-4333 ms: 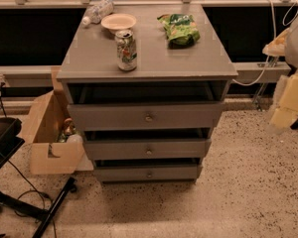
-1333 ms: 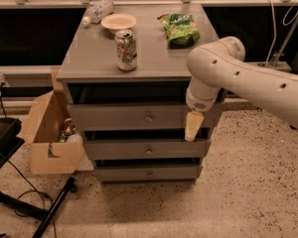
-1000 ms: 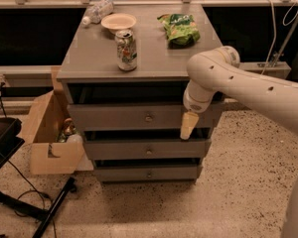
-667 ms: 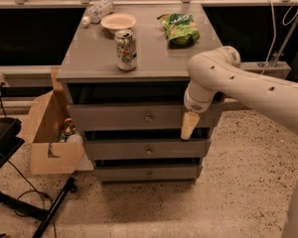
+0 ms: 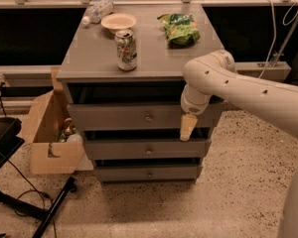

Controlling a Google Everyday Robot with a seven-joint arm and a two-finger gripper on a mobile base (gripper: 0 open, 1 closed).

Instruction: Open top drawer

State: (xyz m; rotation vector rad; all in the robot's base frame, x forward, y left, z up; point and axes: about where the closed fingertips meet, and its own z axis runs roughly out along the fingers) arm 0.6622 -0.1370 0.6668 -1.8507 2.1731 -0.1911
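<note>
The top drawer [image 5: 114, 117] is the widest grey front of the cabinet, with a small round metal knob [image 5: 148, 117] at its centre. A dark gap shows above the front, under the cabinet top. My gripper [image 5: 187, 127] hangs pointing down in front of the drawer's right end, to the right of the knob and apart from it. The white arm [image 5: 238, 90] reaches in from the right. Two shorter drawers [image 5: 146, 150] sit below.
On the cabinet top stand a soda can [image 5: 126, 50], a white bowl [image 5: 118, 21], a plastic bottle [image 5: 97, 10] and a green chip bag [image 5: 179, 28]. An open cardboard box [image 5: 52, 143] sits left of the cabinet. Black stand legs [image 5: 20, 202] lie on the floor at lower left.
The arm came in from the right and brought the gripper down in front of the top drawer's right end. Over the last second it has barely moved. The drawer looks unchanged.
</note>
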